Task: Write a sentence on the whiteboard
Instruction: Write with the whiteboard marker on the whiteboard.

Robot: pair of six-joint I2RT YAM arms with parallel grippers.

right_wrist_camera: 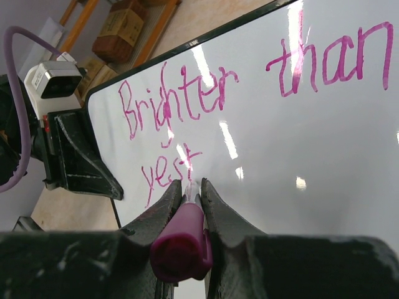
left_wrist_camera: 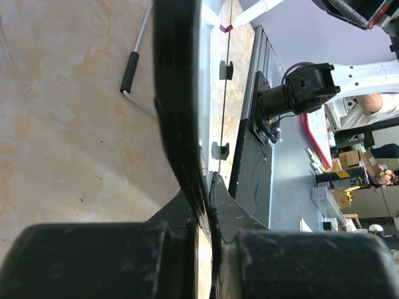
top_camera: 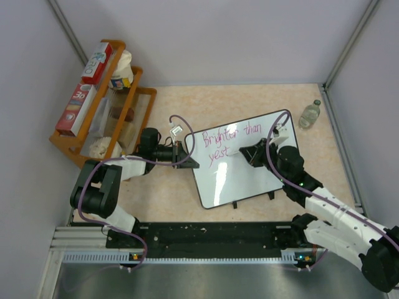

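Beige tabletop (top_camera: 249, 103) with a wooden rack (top_camera: 65, 144) at left. We see the left gripper (top_camera: 187, 157) pinching the left edge of the whiteboard (top_camera: 249, 177), which lies mid-table. The sentence (top_camera: 227, 142) reads "Brighter than yest". The right gripper (top_camera: 249, 152) clasps a pink marker (right_wrist_camera: 182, 240), its tip at the last letter. A bottle (top_camera: 310, 114) stands far right.

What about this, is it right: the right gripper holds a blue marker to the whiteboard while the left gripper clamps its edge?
Not blue: the right wrist view shows a magenta marker in the right gripper. The rest stands.
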